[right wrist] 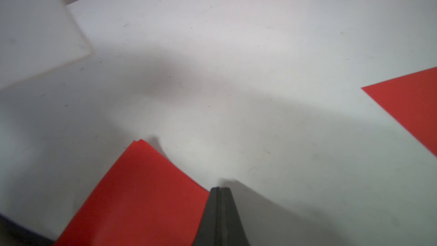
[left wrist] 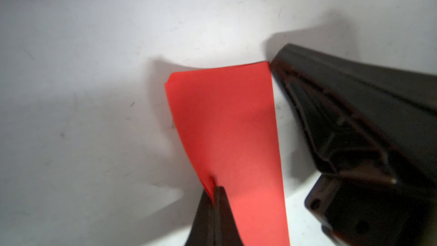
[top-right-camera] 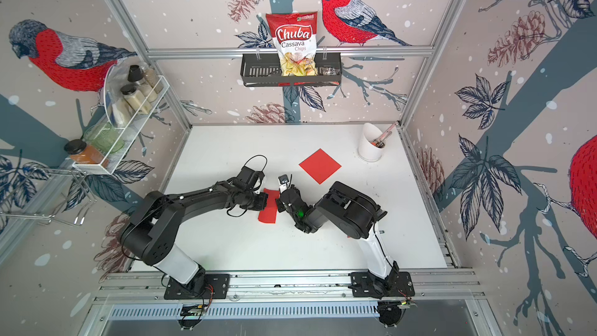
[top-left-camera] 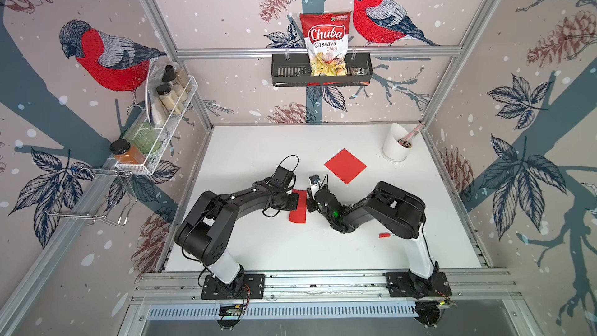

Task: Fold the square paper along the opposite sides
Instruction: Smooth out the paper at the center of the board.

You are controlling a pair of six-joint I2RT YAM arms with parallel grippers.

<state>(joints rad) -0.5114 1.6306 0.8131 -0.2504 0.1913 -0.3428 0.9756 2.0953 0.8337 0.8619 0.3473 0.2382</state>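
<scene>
White table [top-left-camera: 258, 247]: folded paper [top-left-camera: 298, 214], spare square [top-left-camera: 345, 166], cup [top-left-camera: 395, 147]

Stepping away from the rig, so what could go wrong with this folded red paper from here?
The left gripper pinches the folded paper at a bowed edge; a tug might slide the layers, already slightly offset at the far corner. The shut right gripper sits at the paper's opposite edge, close by; the two could bump.

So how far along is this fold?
Done: the folded paper lies doubled over, corners roughly matched. In hand: the left gripper is shut on one edge; the right gripper, shut, sits at the opposite edge, contact unclear. Remaining: flattening the still-bowed crease and letting go. A second red square lies flat, unfolded.
</scene>
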